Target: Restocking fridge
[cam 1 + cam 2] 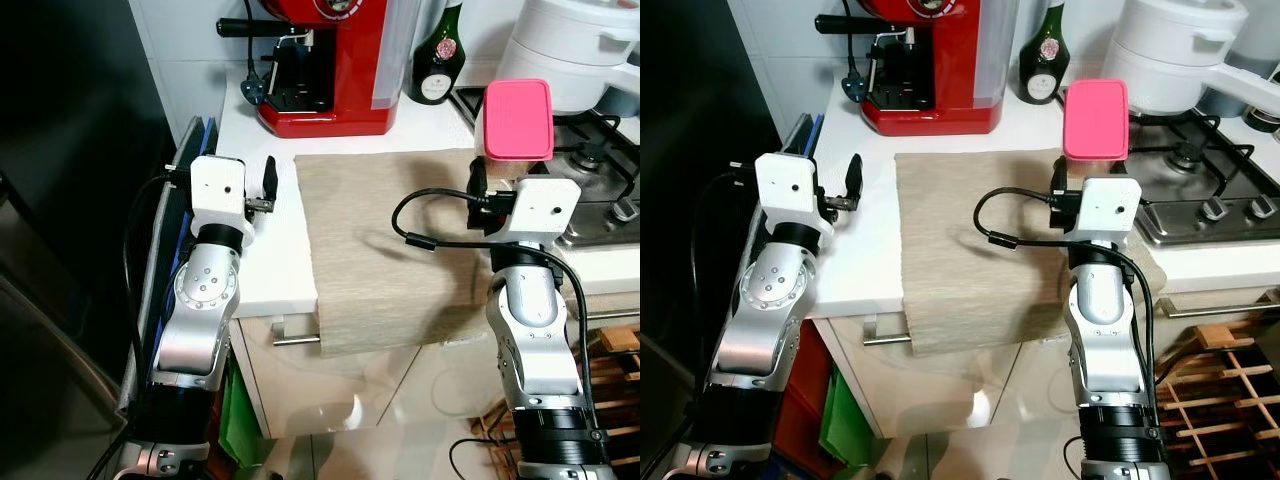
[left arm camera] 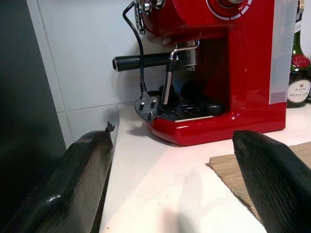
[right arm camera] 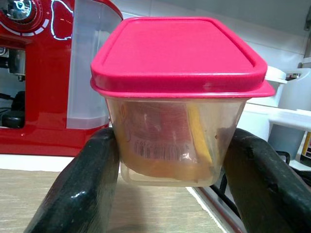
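A beige cloth (image 1: 385, 250) lies on the white counter (image 1: 270, 270) and hangs over its front edge. The left gripper (image 2: 170, 194) hovers over the counter beside the cloth, its fingers (image 2: 73, 179) wide apart and holding nothing. The right gripper (image 3: 170, 165) is raised above the cloth's right side, its fingers pressed on both sides of a clear container with a pink lid (image 3: 177, 53). Behind stand a red coffee machine (image 1: 330, 60), a dark bottle (image 1: 438, 55), and a gas hob (image 1: 595, 170) at the right.

We see a red espresso machine (image 1: 325, 65) ahead of the left gripper, green bottle (image 1: 437, 55) beside it, beige mat (image 1: 390, 250) between both grippers.
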Robot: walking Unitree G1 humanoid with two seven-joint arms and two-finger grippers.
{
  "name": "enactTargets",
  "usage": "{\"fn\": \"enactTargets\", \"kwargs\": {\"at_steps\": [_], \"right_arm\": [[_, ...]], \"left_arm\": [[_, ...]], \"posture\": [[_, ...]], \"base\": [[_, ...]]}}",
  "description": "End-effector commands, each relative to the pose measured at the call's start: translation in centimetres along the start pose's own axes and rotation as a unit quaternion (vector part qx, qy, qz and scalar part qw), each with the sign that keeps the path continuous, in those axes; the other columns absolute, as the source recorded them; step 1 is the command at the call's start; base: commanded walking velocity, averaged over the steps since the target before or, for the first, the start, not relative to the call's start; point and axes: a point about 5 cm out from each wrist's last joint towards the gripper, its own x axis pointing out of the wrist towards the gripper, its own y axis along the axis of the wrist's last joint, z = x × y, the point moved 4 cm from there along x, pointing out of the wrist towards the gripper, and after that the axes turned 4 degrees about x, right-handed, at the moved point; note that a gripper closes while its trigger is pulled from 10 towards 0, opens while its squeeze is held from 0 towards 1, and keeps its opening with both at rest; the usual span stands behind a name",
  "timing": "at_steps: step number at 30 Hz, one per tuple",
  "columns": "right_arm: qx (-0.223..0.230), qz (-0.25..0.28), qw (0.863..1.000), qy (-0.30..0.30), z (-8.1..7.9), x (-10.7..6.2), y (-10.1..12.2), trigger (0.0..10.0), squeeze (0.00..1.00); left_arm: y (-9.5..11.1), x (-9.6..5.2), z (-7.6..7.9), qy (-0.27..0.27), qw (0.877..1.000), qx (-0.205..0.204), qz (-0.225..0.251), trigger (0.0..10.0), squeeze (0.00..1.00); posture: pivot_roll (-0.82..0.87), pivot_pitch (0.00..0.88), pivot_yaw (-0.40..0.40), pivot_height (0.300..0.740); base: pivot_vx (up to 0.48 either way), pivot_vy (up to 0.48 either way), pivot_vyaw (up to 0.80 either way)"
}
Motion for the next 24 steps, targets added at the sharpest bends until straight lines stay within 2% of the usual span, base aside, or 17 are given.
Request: {"fn": "enactTargets", "kwargs": {"at_steps": [1, 11, 24], "right_arm": [[-0.002, 0.006, 1.0, -0.002, -0.19, 0.43, 0.34, 10.0, 0.0], [-0.001, 0.0, 1.0, -0.001, -0.49, 0.81, -0.04, 10.0, 0.0], [-0.001, -0.004, 1.0, 0.001, -0.57, 0.94, -0.32, 10.0, 0.0]], "left_arm": [[0.35, 0.38, 0.31, -0.007, 1.0, -0.004, 0.008, 10.0, 0.0], [1.2, 0.45, 0.73, -0.016, 0.999, -0.002, 0.03, 10.0, 0.0], [1.35, 0.37, 0.88, -0.019, 0.999, -0.006, 0.036, 10.0, 0.0]], "posture": [[-0.01, 0.0, 0.028, 0.74], [-0.02, 0.0, 0.027, 0.74], [-0.01, 0.0, 0.023, 0.74]], "base": [[-0.262, 0.0, 0.0], [-0.268, 0.0, 0.0], [-0.28, 0.0, 0.0]]}}
